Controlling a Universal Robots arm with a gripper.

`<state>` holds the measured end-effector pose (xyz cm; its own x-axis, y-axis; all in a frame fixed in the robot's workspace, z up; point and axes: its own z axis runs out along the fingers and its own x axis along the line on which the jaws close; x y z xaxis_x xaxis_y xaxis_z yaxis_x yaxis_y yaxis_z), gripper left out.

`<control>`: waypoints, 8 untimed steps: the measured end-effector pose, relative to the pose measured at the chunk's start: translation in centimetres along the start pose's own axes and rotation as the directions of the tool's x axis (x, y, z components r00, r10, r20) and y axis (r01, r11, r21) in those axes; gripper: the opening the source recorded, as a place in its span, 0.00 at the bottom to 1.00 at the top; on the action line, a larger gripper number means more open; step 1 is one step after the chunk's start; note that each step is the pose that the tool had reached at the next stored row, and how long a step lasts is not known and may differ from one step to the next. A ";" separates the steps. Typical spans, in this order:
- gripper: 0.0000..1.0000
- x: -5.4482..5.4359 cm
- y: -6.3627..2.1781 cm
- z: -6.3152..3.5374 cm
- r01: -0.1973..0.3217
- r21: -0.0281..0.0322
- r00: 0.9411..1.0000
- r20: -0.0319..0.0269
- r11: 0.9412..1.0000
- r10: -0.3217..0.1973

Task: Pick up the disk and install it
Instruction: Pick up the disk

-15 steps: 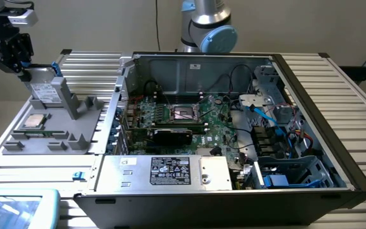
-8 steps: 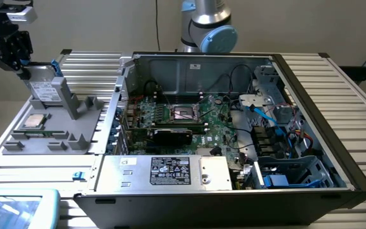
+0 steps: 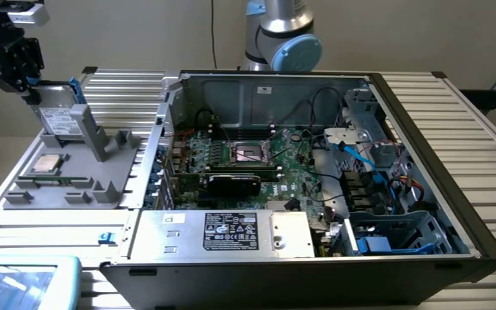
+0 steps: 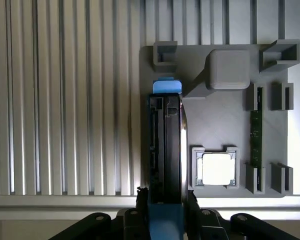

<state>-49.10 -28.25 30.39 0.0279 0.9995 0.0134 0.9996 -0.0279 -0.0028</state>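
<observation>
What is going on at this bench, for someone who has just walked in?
A robot arm's gripper is closed on the disk, gripping it at one blue end of its carrier. The disk stands on edge at the grey parts holder, near the processor chip lying in its pocket. Whether the disk has lifted clear of the holder is hard to tell. The open computer case sits beside the holder, and the disk is not installed in it.

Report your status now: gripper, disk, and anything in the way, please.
Gripper shut on disk by its blue carrier. Disk upright at grey fixture, outside computer case. Grey post close beside.
</observation>
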 end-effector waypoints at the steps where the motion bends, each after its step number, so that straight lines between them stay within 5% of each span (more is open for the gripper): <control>1: 0.37 0.0 0.03 -0.07 0.000 0.000 1.000 0.000 1.000 0.000; 8: 0.37 0.0 0.17 -0.37 0.000 0.000 1.000 0.000 1.000 0.000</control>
<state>-48.93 -28.25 30.76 0.0279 0.9995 0.0133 0.9996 -0.0279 -0.0030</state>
